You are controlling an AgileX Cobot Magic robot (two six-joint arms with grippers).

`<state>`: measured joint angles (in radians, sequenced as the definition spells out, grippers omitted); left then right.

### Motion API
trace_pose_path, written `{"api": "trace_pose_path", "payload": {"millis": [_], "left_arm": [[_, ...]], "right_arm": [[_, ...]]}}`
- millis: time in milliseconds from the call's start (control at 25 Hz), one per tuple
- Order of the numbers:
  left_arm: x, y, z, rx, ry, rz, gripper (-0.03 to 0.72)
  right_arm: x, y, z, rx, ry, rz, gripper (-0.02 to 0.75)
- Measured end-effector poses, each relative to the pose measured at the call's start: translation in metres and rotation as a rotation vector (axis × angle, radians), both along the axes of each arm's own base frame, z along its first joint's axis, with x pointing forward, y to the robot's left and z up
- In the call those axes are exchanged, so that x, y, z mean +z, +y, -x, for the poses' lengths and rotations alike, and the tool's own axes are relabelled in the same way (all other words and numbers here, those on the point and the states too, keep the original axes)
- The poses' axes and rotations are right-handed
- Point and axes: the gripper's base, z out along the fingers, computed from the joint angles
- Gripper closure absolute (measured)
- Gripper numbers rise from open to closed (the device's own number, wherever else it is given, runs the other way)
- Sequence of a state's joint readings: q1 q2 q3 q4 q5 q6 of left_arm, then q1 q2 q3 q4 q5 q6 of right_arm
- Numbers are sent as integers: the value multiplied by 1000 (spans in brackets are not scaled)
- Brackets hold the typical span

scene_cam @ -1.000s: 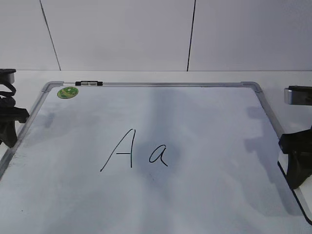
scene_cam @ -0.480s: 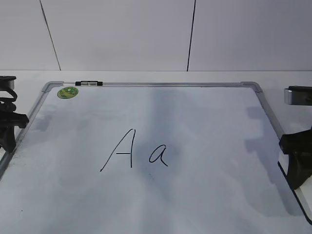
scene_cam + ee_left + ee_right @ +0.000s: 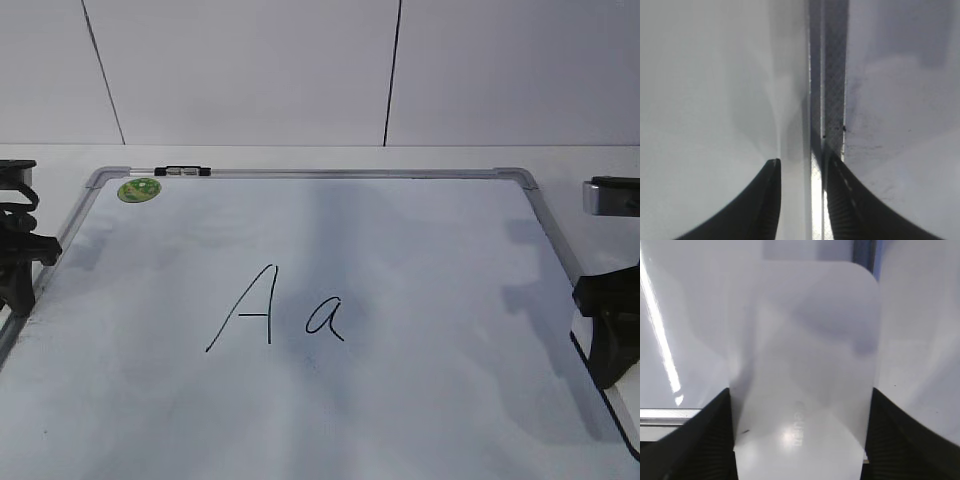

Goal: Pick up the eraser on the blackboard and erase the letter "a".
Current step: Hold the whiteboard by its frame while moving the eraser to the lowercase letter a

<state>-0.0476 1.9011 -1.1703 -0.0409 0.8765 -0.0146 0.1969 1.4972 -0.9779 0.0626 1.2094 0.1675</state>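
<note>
The blackboard (image 3: 420, 240) is a white board in a silver frame lying flat. A small cursive letter "a" (image 3: 325, 318) is written near its middle, right of a taller capital A (image 3: 245, 308). The white eraser (image 3: 805, 355) fills the right wrist view, and my right gripper (image 3: 800, 395) is shut on it with a black finger against each long side. In the exterior view that gripper (image 3: 605, 335) sits at the board's right edge and I cannot make out the eraser there. My left gripper (image 3: 18, 270) is at the board's left edge, open (image 3: 802, 165) and empty, straddling the frame (image 3: 832, 75).
A round green magnet (image 3: 139, 189) sits in the board's far left corner. A marker (image 3: 183, 171) lies on the top frame beside it. A white panelled wall stands behind the table.
The left gripper has drifted slightly toward the near side along the board's left edge. The right gripper and the eraser have not moved.
</note>
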Motion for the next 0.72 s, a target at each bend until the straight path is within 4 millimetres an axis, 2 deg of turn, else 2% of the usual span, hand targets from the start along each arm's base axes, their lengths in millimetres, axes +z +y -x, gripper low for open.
{"api": "trace_pose_path", "payload": {"millis": [120,280,400,720], "left_arm": [[-1,0,0,3,3,4,483],[-2,-1,-1,10,10,13,603],[-1,-2,-1,22,12,19,666],[-1,-2,-1,27,12,21,673]], "right_arm": [[0,0,0,0,0,0,171],[0,0,0,0,0,0,171],[0,0,0,0,0,0,171],[2,0,-2,6,-11,-3,172]]}}
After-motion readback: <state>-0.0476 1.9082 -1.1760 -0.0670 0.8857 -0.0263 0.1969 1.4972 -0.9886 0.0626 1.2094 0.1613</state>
